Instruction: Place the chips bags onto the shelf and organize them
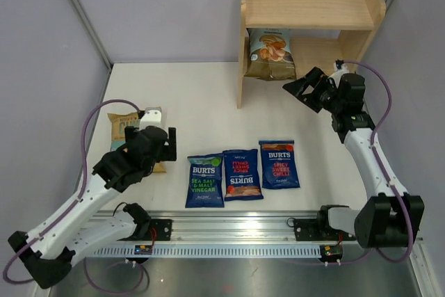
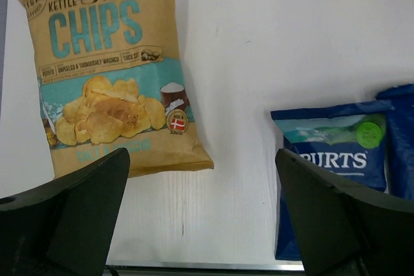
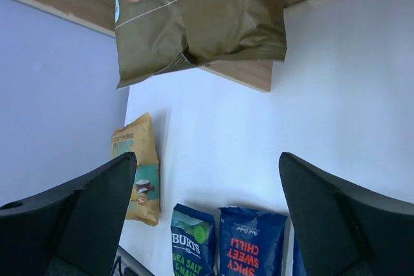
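The light wood shelf (image 1: pixel 313 5) stands at the back right. The light-blue-and-olive bag (image 1: pixel 270 53) stands on its lower tier at the left, and shows at the top of the right wrist view (image 3: pixel 200 17). My right gripper (image 1: pixel 303 88) is open and empty, just right of that bag and apart from it (image 3: pixel 207 218). The tan-and-teal CHIPS bag (image 1: pixel 124 130) lies flat at the left (image 2: pixel 110 75). My left gripper (image 1: pixel 164 144) is open and empty, hovering by its near right corner (image 2: pixel 204 224). Three dark-blue BURTS bags (image 1: pixel 206 180) (image 1: pixel 242 174) (image 1: pixel 279 163) lie in a row at the front.
The shelf's upper tier (image 1: pixel 306 15) holds nothing. Grey walls close in the table at left and right. A metal rail (image 1: pixel 236 231) with the arm bases runs along the near edge. The white table (image 1: pixel 201 102) lies between the bags and the shelf.
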You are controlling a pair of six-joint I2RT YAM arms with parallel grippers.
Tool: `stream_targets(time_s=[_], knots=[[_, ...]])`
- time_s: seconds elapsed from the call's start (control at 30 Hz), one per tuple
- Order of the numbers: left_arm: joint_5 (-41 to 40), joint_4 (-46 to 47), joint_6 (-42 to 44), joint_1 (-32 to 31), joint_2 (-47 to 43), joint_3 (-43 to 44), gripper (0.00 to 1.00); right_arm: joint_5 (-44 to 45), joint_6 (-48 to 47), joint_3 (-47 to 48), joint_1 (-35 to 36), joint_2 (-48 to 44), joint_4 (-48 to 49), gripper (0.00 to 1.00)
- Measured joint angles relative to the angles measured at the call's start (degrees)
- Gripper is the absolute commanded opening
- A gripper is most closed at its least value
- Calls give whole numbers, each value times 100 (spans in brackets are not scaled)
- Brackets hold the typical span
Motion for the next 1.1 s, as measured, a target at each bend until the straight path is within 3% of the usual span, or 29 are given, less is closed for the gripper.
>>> stream_targets(time_s=[0.27,0.47,0.7,0.8,1.1], knots=[[1858,522,396,3364,157,-9,99,129,-605,-212,0,-1528,-1150,100],[2968,935,505,4791,529,-9,99,-461,-503,-1008,0,-2505,-1167,99],[4260,1648,153,6430,1447,-118,99,-1685,-66,-1812,0,-2664,-507,99],[4374,1886,-136,6830,1755,-254,99,-2157,129,-1954,0,-2643,-39,100],[3423,1904,-109,6852,2959,452,99,-2874,398,-2094,0,-2667,960,99]])
